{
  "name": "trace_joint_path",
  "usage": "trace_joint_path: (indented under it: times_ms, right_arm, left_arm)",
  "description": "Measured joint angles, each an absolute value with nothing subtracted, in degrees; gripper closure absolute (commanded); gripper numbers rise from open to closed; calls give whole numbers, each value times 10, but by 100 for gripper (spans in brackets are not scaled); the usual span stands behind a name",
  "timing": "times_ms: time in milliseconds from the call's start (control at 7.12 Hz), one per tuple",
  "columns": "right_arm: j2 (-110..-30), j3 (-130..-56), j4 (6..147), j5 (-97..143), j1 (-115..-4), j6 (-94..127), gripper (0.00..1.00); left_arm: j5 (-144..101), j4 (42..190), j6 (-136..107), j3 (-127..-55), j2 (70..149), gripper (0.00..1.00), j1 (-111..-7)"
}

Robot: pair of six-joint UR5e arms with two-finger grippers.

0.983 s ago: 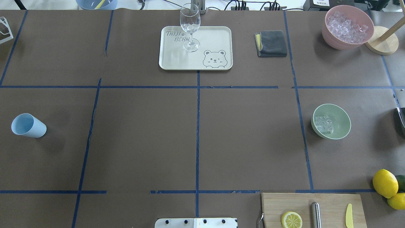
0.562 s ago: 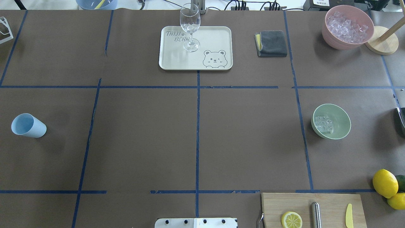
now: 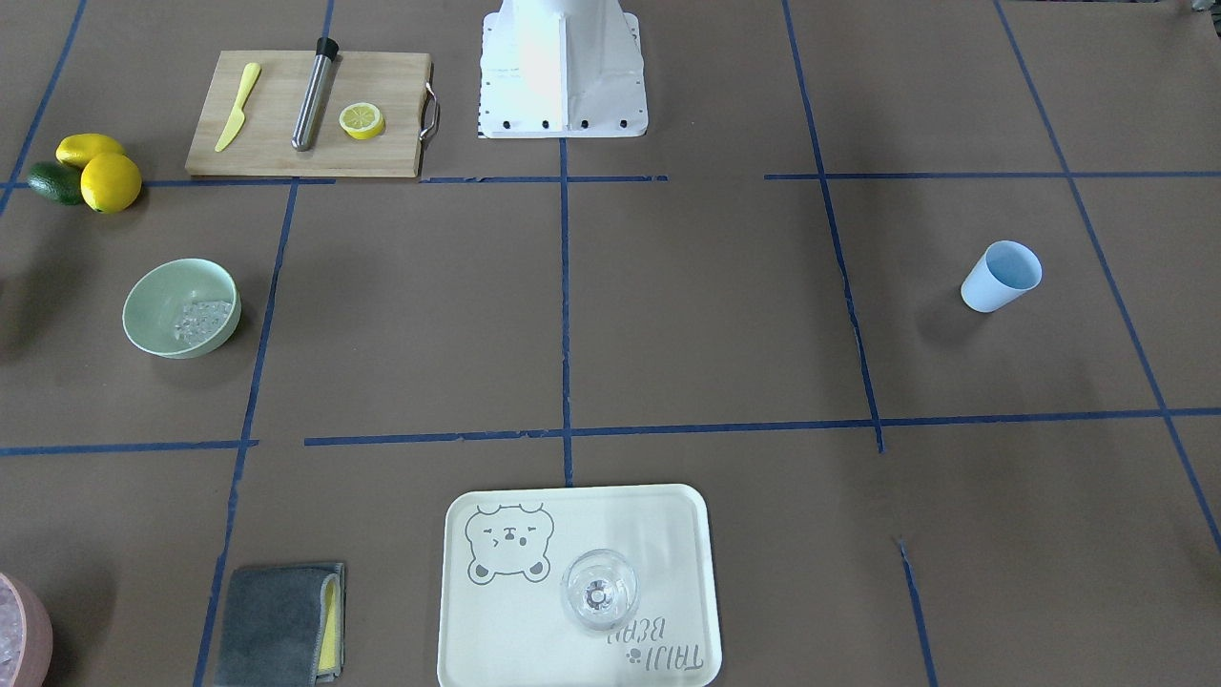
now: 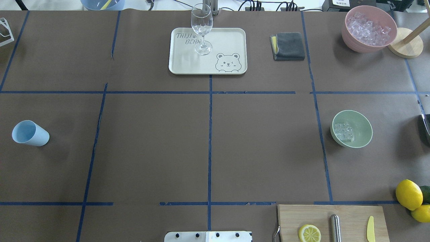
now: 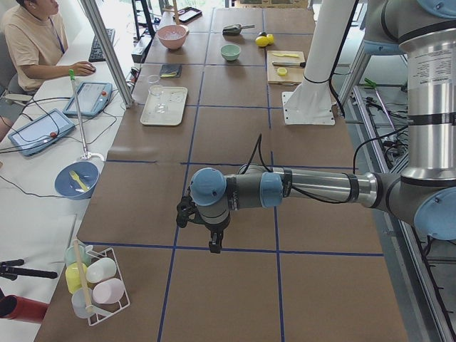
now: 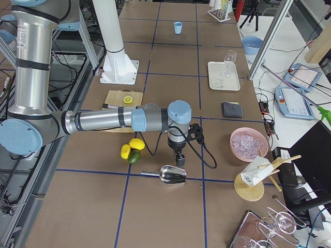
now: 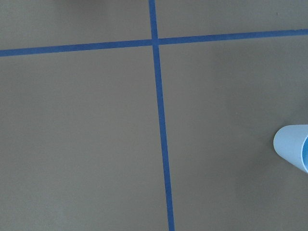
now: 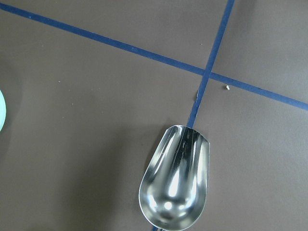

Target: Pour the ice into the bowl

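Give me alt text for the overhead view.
A mint-green bowl holding a small heap of ice sits at right on a brown table. A light blue cup is at far left, a wine glass on a tray at back.

Bowl (image 4: pixel 363 131) reachable from above & sides; scoop (image 8: pixel 175 185), lemons (image 4: pixel 409 194) nr (not touching).

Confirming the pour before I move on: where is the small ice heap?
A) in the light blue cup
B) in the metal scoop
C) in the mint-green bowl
C: the ice sits inside the bowl; the scoop is empty.
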State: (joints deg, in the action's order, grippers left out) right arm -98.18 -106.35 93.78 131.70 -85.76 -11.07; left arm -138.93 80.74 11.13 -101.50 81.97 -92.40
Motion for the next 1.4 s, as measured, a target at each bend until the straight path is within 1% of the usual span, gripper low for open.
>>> trace_joint_path:
  times_ms: [702,1405]
  right_arm:
    - [-984,-1062,939,1327,-858,-110,0]
    - [-987,-1049,939,1329,-858,-111,0]
  left_arm:
    - [-1392,808,114,-1005,817,0,-929]
    - [-1392,810,94,-989,834,0,-929]
